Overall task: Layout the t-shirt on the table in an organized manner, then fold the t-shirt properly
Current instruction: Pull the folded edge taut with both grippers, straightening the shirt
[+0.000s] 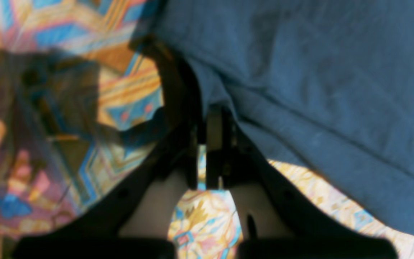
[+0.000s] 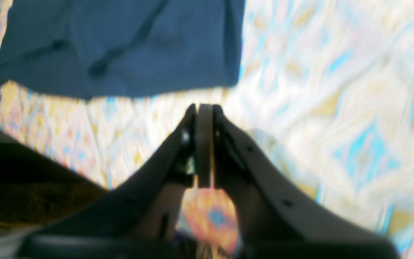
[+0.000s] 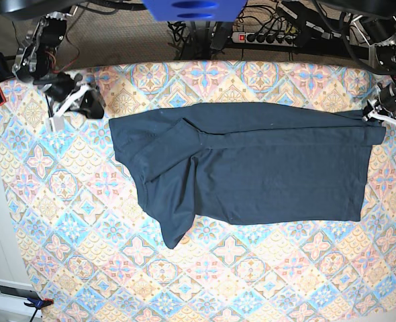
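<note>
My left gripper pinching the dark navy soft cloth t-shirt at its corner hem, my right gripper pressed together, empty, beside the spread shirt, diamond-tiled floral tablecloth table, cables behind.

Robotics lab workbench, overhead view.
Shown by a table draped in diamond-tiled floral cloth, a black multi-socket power strip with tangled black cables, and clamped robot arm bases.

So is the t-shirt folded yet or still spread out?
Partly folded. The t-shirt lies flat on the table, its top long edge doubled over lengthwise, with one sleeve sticking out unfolded.
</note>
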Robot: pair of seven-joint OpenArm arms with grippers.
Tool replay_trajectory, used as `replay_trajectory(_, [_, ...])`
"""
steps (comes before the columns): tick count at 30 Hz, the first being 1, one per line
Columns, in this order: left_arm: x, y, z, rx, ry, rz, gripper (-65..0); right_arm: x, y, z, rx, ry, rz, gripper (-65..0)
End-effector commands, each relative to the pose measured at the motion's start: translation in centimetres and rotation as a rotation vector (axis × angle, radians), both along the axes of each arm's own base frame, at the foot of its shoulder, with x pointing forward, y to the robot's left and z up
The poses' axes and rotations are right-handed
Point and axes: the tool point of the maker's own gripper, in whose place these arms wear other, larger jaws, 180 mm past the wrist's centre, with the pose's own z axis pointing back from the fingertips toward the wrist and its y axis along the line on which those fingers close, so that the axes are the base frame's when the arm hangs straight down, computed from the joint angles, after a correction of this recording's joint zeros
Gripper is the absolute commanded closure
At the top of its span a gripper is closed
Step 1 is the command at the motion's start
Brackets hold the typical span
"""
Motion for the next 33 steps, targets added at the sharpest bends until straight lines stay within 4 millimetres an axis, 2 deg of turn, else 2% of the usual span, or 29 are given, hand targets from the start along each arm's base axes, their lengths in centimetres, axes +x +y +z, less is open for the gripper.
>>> replay_trajectory(1, [0.6, 1.0, 1.3, 0.029, -0.030, -0.002, 0.0, 0.8, -0.3, 1.4, -0.007, -0.051, 0.006, -6.7])
replay_trajectory(5, [0.7, 0.9, 1.3, 0.025, -0.031, -0.002, 0.0, 1.9, -1.1, 1.7, -0.078, -0.059, 0.025, -16.6])
replay_trajectory(9, [0.7, 0.8, 1.3, 0.024, -0.031, -0.002, 0.0, 3.2, -0.8, 1.4, -0.152, -0.060, 0.064, -22.3])
replay_trajectory(15, [0.7, 0.8, 1.3, 0.023, -0.035, -0.001, 0.0, 5.4, 0.2, 2.0, -0.191, -0.091, 0.107, -22.8])
replay_trajectory(23, [0.7, 0.8, 1.3, 0.024, -0.037, 0.000, 0.0, 5.8, 1.6, 0.9, -0.252, -0.076, 0.170, -22.9])
replay_trajectory(29, [0.9, 0.8, 1.4, 0.024, -0.042, 0.000, 0.0, 4.8, 1.6, -2.5, -0.194, 0.006, 0.146, -22.9])
replay_trajectory(33, [0.9, 0.8, 1.4, 0.024, -0.042, 0.000, 0.0, 4.5, 1.6, -3.7, -0.162, 0.031, 0.127, -22.9])
